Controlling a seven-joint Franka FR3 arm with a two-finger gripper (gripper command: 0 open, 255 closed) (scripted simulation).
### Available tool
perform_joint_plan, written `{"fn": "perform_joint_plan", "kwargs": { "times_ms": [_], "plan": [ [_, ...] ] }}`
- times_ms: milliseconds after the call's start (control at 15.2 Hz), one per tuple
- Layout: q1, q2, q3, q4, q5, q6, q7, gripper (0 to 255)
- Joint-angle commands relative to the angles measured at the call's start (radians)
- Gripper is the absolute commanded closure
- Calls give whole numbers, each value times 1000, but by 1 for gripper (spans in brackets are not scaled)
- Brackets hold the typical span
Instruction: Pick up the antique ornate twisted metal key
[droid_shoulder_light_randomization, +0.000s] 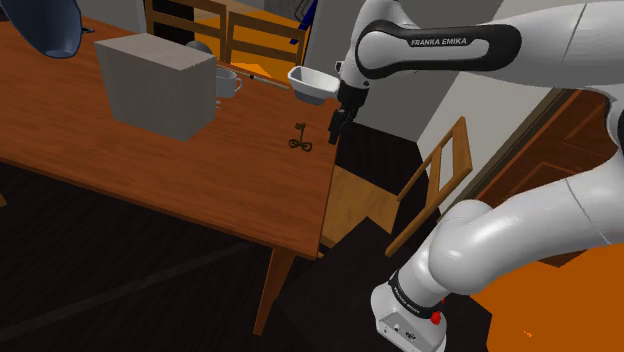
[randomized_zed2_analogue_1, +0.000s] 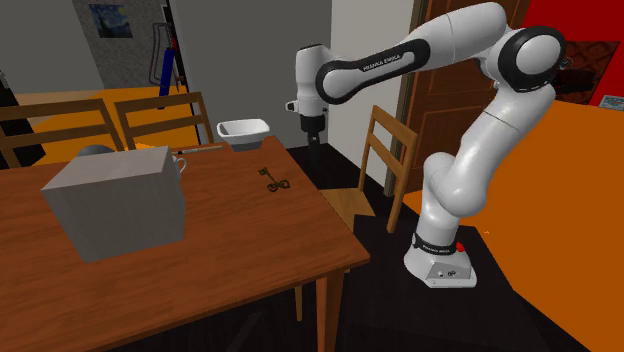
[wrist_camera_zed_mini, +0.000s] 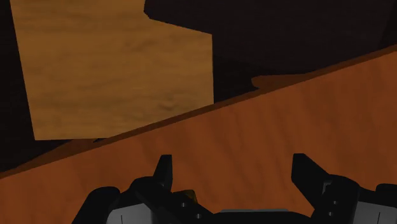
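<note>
On the wooden desk (droid_shoulder_light_randomization: 150, 190) a grey box (droid_shoulder_light_randomization: 160, 85) stands at the shoulder view's left. A white bowl (droid_shoulder_light_randomization: 312, 82) sits farther right. The dark key (droid_shoulder_light_randomization: 299, 140) lies flat near the desk's edge. Just right of it hangs the tool (droid_shoulder_light_randomization: 335, 130), fingers apart and empty. A wooden chair (droid_shoulder_light_randomization: 435, 175) stands beyond.

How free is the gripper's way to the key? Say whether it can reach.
Probably yes. The open gripper hangs over the table edge close beside the key, which lies alone on bare wood. The bowl and box stand farther off, so nothing seems to block it.
</note>
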Motion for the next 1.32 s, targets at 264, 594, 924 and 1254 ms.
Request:
{"fn": "perform_joint_plan", "kwargs": {
  "times_ms": [264, 594, 924, 1254],
  "plan": [
    [29, 209, -73, 90, 73, 163, -171, 0],
    [46, 399, -110, 206, 184, 255, -332, 0],
    [44, 436, -109, 187, 205, 311, -356, 0],
    [44, 460, -109, 163, 217, 357, -367, 0]
  ]
}}
